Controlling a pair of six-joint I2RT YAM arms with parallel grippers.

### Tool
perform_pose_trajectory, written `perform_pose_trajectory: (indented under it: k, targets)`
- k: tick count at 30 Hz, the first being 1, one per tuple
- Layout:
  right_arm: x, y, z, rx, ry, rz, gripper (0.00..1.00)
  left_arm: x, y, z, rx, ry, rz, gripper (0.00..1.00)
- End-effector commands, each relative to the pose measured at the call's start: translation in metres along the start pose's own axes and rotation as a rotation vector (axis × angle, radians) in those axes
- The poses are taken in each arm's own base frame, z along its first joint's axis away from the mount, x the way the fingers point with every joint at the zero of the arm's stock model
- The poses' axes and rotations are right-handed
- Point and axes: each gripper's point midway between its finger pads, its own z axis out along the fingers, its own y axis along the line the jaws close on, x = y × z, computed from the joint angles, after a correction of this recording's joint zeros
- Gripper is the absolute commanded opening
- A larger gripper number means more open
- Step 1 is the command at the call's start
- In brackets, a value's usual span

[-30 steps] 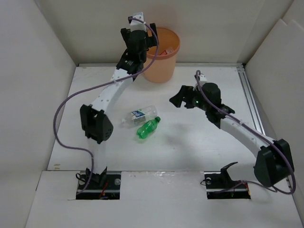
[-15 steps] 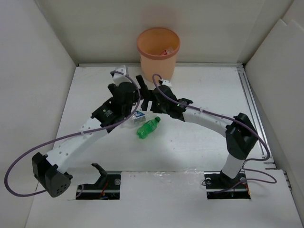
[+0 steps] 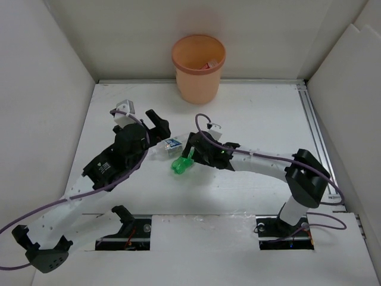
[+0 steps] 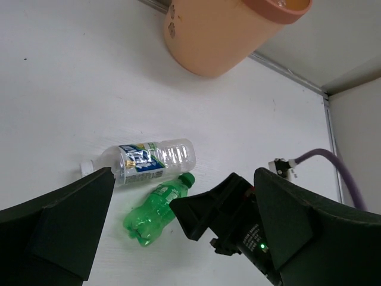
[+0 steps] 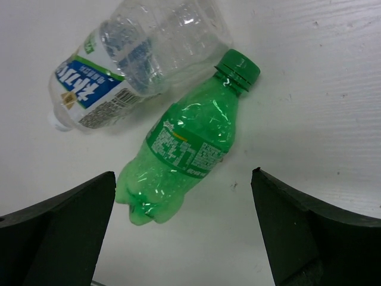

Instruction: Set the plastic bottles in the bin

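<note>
Bottles on the worktop [image 3: 262,119] beneath two wide-open grippers, bin [image 3: 199,83] at the far edge.

Top view: the orange bin stands at the middle of the worktop's far edge. The green bottle [image 3: 178,165] and the clear bottle [image 3: 173,143] with a blue label lie near the worktop's middle, well apart from the bin. The left gripper [image 3: 158,127] hangs just left of the clear bottle, and the right gripper [image 3: 188,152] is at the green one. Left wrist view: fingers [image 4: 65,220] spread wide, holding nothing, both bottles lying between them. Right wrist view: fingers [image 5: 59,226] spread wide either side of the green bottle, not touching it; its cap rests against the clear bottle.
</note>
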Motion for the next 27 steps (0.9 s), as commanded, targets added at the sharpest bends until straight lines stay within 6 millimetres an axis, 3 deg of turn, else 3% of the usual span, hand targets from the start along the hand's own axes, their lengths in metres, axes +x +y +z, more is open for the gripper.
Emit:
perform_pose_trajectory:
  k: [1,10,14,20,25,27]
  targets:
    - [0.003,0.012,0.012,-0.037,-0.011,0.063,0.99,0.003,0.009,-0.011,0.002,0.025,0.006,1.00]
    - [0.002,0.011,0.039,-0.008,-0.045,0.065,0.99,0.021,0.013,-0.018,0.059,0.076,0.035,1.00]
    - [0.007,-0.011,0.061,0.052,-0.016,0.067,0.98,0.021,0.011,-0.018,0.071,0.077,0.039,1.00]
    - [0.017,-0.028,0.068,0.074,0.032,0.073,0.94,0.022,0.010,-0.019,0.084,0.079,0.034,1.00]
    - [0.024,-0.049,0.056,0.095,0.031,0.087,0.65,0.025,0.009,-0.018,0.086,0.090,0.048,1.00]
    - [0.021,-0.053,0.049,0.092,0.020,0.089,0.60,0.026,0.008,-0.018,0.094,0.097,0.048,1.00]
